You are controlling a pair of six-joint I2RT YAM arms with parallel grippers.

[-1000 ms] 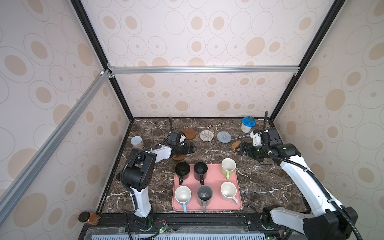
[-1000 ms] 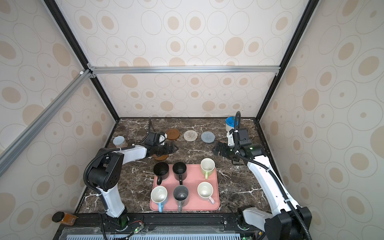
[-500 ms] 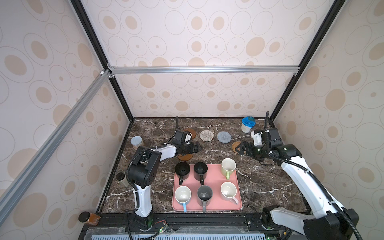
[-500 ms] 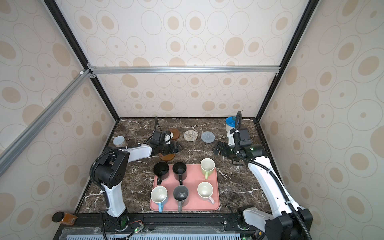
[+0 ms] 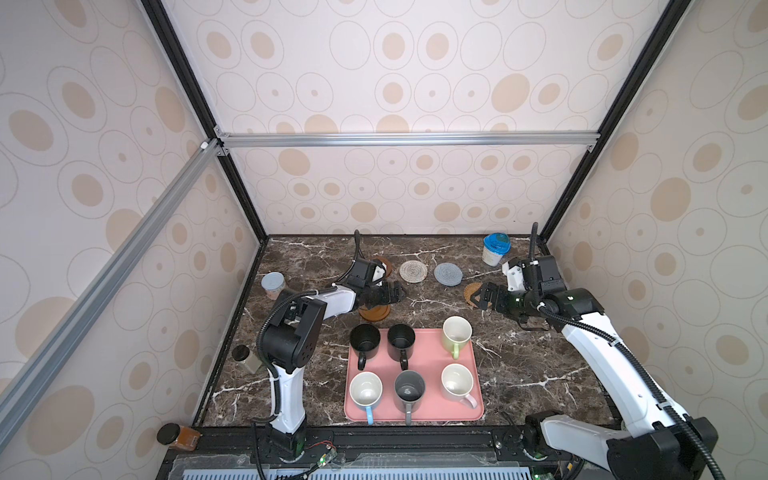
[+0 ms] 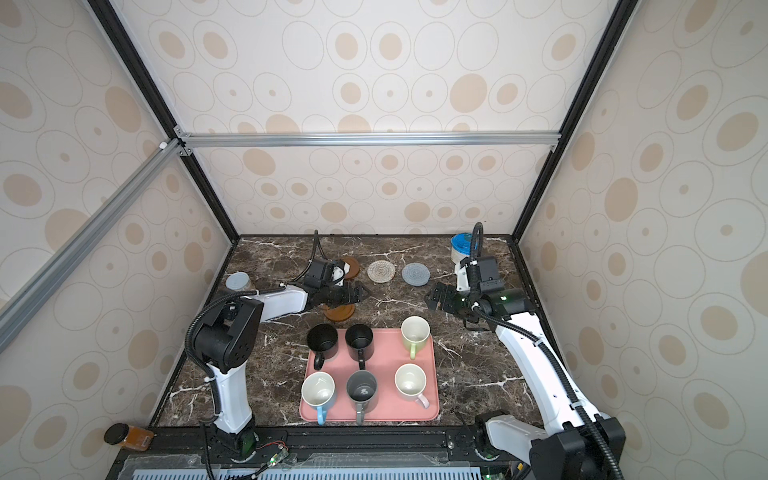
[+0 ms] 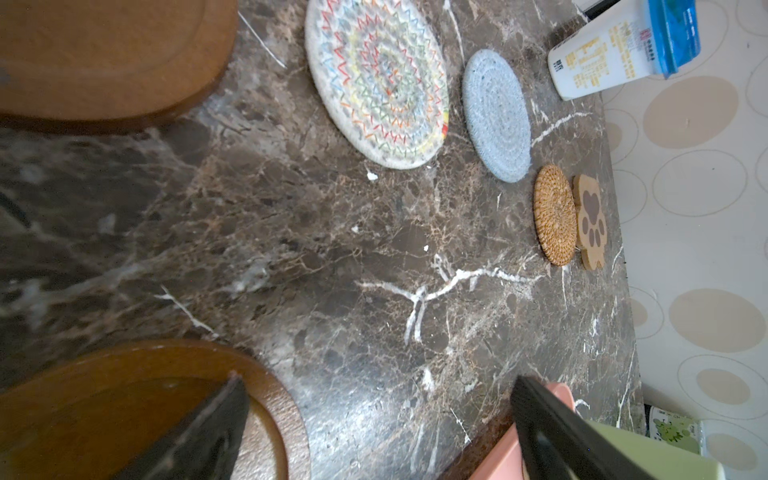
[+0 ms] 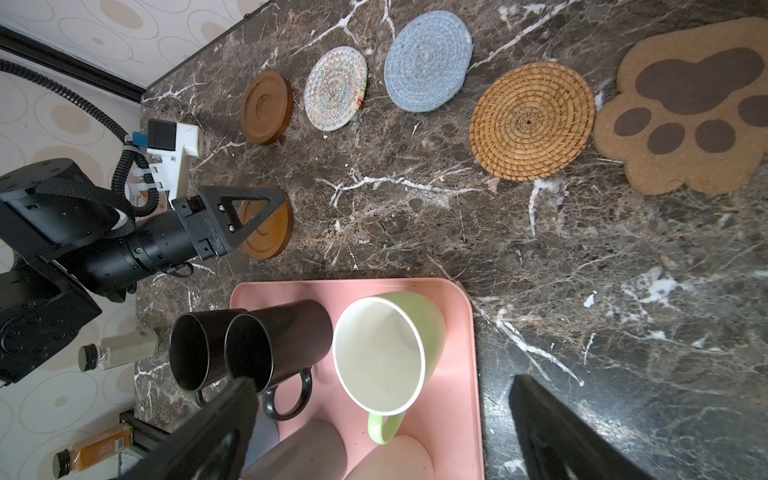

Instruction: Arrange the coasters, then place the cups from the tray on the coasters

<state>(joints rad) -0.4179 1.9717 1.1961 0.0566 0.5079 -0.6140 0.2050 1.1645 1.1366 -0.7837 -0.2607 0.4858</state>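
The pink tray (image 5: 473, 409) holds several cups: two black (image 5: 365, 338) (image 5: 401, 336), light green (image 5: 456, 330), light blue (image 5: 365, 390), dark grey (image 5: 409, 388) and pale pink (image 5: 457, 382). Behind it lie the coasters: a brown disc (image 5: 384, 264), whitish woven (image 5: 413, 271), grey-blue (image 5: 448, 274), tan rattan (image 5: 470, 291), and the paw shape (image 8: 685, 112). My left gripper (image 5: 395, 293) (image 7: 376, 380) is open and low, one finger over a second brown disc (image 5: 374, 312). My right gripper (image 5: 484, 297) (image 8: 380, 381) is open above the rattan coaster, holding nothing.
A blue-lidded white tub (image 5: 495, 249) stands at the back right. A grey-lidded jar (image 5: 273, 284) and a small black-capped bottle (image 5: 245, 359) are by the left wall. An amber bottle (image 5: 178, 436) lies off the front left corner.
My left gripper has moved to the right, still open, and the brown disc under it appears shifted right with it. The right arm has hardly moved.
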